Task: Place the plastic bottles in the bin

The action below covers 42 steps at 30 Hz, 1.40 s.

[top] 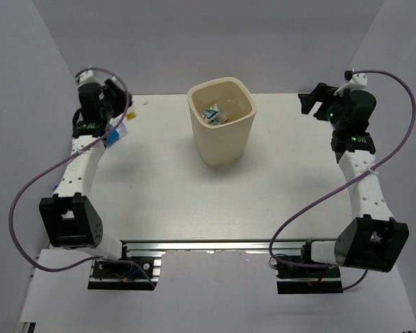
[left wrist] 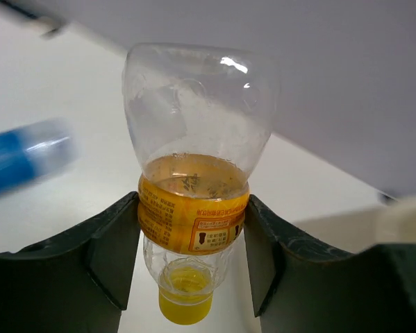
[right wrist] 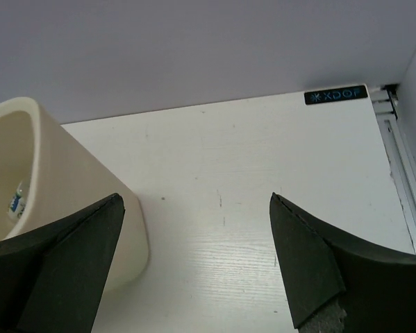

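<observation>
White walls are boxing in a pale wood-grain desk (top: 166, 194). Toward its far middle, a tall cream-beige plastic bin with a rounded-square rim (top: 221, 149) is standing upright. At least one clear crinkled plastic bottle with a blue-white label (top: 214, 113) is already lying inside it.

At the far left of the desk, the left hand (left wrist: 192, 208) is clamping a small clear plastic bottle with an orange label and yellow cap (left wrist: 194, 125). Its fingers (left wrist: 110, 257) are pressing on the label band and the cap is pointing back toward the wrist. The amber inside is the label's back showing through the clear plastic. This bottle is clear of the desk. Just beside it, a blurred blue-and-clear bottle (left wrist: 23, 156) is lying on the desk, well apart from the bin.

The right hand (right wrist: 195, 201) is hovering at the far right with its fingers spread apart and nothing between them. The bin's wall is showing at the left of its view.

The risk I am seeing lies in the carry. The fingers are gripping only the narrow waist of a thin, crushable bottle while its wide body is sticking out beyond them. A quick swing could be enough to twist it loose. Letting go too low or too early could send it off the rim, or tip the light bin.

Small dark print is running across the orange label, too fine to read. A black tag at the desk's far corner is reading "XDOF" (right wrist: 335, 95).
</observation>
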Available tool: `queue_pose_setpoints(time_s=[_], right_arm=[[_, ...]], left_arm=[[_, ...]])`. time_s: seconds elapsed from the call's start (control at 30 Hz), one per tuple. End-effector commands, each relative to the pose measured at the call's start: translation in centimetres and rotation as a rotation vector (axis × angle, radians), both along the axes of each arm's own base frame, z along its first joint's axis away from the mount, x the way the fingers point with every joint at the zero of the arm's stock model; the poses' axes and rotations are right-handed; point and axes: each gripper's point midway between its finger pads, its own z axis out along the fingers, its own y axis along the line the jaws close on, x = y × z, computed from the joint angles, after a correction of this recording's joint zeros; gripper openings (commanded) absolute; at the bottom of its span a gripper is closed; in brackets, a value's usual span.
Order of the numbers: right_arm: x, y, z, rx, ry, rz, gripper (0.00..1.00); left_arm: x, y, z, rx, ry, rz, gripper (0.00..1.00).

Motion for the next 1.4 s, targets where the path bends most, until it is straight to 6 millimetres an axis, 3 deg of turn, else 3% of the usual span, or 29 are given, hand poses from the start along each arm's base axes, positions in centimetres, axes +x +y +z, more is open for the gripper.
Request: queue_pose_setpoints(time_s=[0.0,0.03,0.07,0.1,0.17,0.2,0.23,0.33,0.37,0.47,0.63,0.67,0.7,0.77,0.83,0.87,0.93,0.97,1.0,1.03,1.07,1.13,1.17,1.2,1.23,1.27,1.3,1.33,1.37], right_arm=[[-0.4,-0.3,2.2,0.063,-0.082,-0.020,0.89],[-0.5,-0.2,2.2,0.063,-0.085,-0.015,0.89],[-0.6,-0.2,2.2,0.063,-0.085,-0.013,0.89],[-0.6,-0.2,2.2,0.061,-0.087,-0.015,0.89],[-0.7,-0.3,2.1,0.056,-0.088,-0.013,0.89],[-0.8,-0.3,2.1,0.054,-0.090,-0.014,0.89],[-0.8,-0.3,2.0,0.051,-0.089,-0.014,0.89],[-1.1,-0.4,2.1,0.040,-0.093,-0.013,0.89],[-1.1,-0.5,1.7,0.037,-0.088,-0.016,0.89],[-1.3,-0.6,1.5,0.030,-0.082,-0.018,0.89],[-1.5,-0.7,1.4,0.014,-0.078,-0.018,0.89],[-1.4,-0.7,1.4,0.011,-0.079,-0.018,0.89],[-1.3,-0.8,1.4,0.010,-0.079,-0.019,0.89],[-1.2,-0.8,1.3,0.012,-0.077,-0.016,0.89],[-1.0,-0.7,1.2,0.013,-0.071,-0.010,0.89],[-0.9,-0.7,1.1,0.015,-0.069,-0.009,0.89],[-0.6,-0.7,0.9,0.013,-0.062,-0.007,0.89],[-0.5,-0.8,1.0,0.011,-0.065,-0.008,0.89],[-0.3,-0.8,0.9,0.011,-0.062,-0.007,0.89],[-0.2,-0.8,0.8,0.012,-0.061,-0.004,0.89],[0.0,-0.8,1.0,0.011,-0.063,-0.001,0.89],[0.2,-0.7,1.1,0.009,-0.063,0.007,0.89],[0.3,-0.8,1.3,0.007,-0.068,0.007,0.89],[0.4,-0.9,1.5,0.005,-0.074,0.006,0.89],[0.4,-0.9,1.5,0.004,-0.076,0.006,0.89],[0.6,-0.9,1.7,0.003,-0.078,0.008,0.89],[0.7,-1.1,1.7,0.005,-0.076,0.006,0.89],[0.8,-1.1,1.9,0.006,-0.080,0.006,0.89],[1.0,-1.1,1.7,0.007,-0.076,0.009,0.89]], left_arm=[[0.0,-9.2,12.0,-0.033,-0.324,-0.238,0.32],[-0.4,-13.3,15.0,-0.042,-0.392,-0.328,0.32],[-0.4,-15.5,16.3,-0.051,-0.426,-0.379,0.32],[0.1,-19.6,15.8,-0.069,-0.417,-0.469,0.32],[0.0,-23.5,19.0,-0.083,-0.505,-0.562,0.32],[0.9,-26.9,17.1,-0.086,-0.466,-0.610,0.32],[0.9,-28.2,19.8,-0.079,-0.520,-0.633,0.32],[1.9,-33.7,16.4,-0.051,-0.426,-0.744,0.33],[1.7,-34.5,17.2,-0.036,-0.432,-0.756,0.33],[2.0,-36.5,15.7,0.020,-0.392,-0.770,0.40],[1.5,-36.2,16.1,0.060,-0.401,-0.762,0.78],[1.5,-35.9,15.9,0.072,-0.392,-0.757,0.95],[1.4,-35.5,15.8,0.084,-0.385,-0.743,0.98],[1.0,-33.8,16.8,0.117,-0.393,-0.679,0.98],[0.9,-31.9,15.8,0.167,-0.361,-0.607,0.98],[0.2,-29.9,17.0,0.190,-0.368,-0.536,0.98],[-0.3,-27.5,16.2,0.236,-0.325,-0.459,0.98],[-0.1,-25.0,15.7,0.257,-0.288,-0.378,0.98],[-1.1,-23.0,16.9,0.254,-0.298,-0.335,0.98],[-1.1,-21.1,14.4,0.250,-0.229,-0.286,0.98],[-1.6,-16.5,15.1,0.234,-0.222,-0.167,0.98],[-2.1,-12.1,10.3,0.187,-0.095,-0.067,0.98],[-2.4,-7.3,9.0,0.183,-0.049,0.064,0.98],[-3.8,-5.0,8.7,0.148,-0.036,0.142,0.98],[-5.1,-3.0,4.9,0.163,0.069,0.190,0.98],[-6.2,0.4,3.7,0.162,0.103,0.288,0.98],[-7.7,1.9,3.4,0.131,0.100,0.350,0.98],[-9.2,3.4,0.2,0.136,0.175,0.399,0.98],[-10.8,6.7,-1.0,0.125,0.210,0.493,0.98]])
